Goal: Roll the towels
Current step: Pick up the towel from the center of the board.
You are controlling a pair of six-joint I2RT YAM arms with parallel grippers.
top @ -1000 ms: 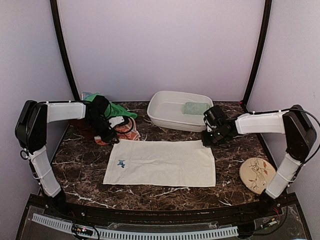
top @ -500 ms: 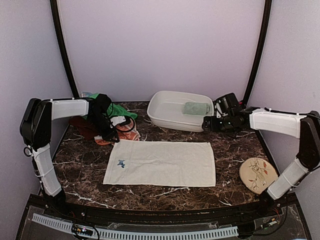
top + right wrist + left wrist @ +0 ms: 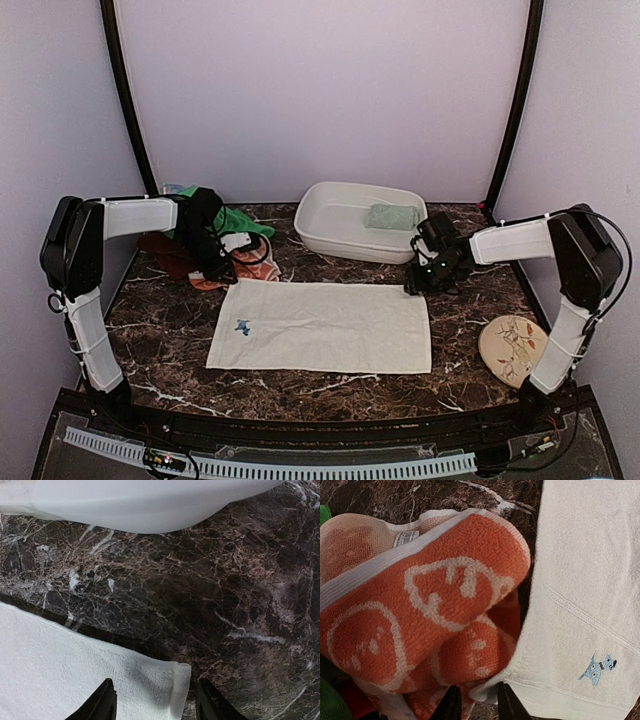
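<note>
The large cream-white towel (image 3: 320, 325) lies flat at mid-table, with a small blue dog emblem near its left end. My left gripper (image 3: 222, 277) is open at its far left corner; in the left wrist view the gripper (image 3: 477, 705) straddles that corner of the cream towel (image 3: 590, 580), beside the orange swirl towel (image 3: 420, 595). The orange towel (image 3: 245, 265) and the bright green towel (image 3: 240, 220) are heaped at the back left. My right gripper (image 3: 415, 285) is open over the far right corner (image 3: 175, 680). The sage-green towel (image 3: 392, 216) lies rolled in the basin.
The white plastic basin (image 3: 340, 240) stands at the back centre; its wall fills the top of the right wrist view (image 3: 140, 505). A round floral plate (image 3: 515, 350) lies at the front right. A dark red cloth (image 3: 165, 255) lies under the left arm.
My right gripper rose to the basin's right end half a second ago and has come back down to the cream towel's far right corner. The left arm has barely moved.
</note>
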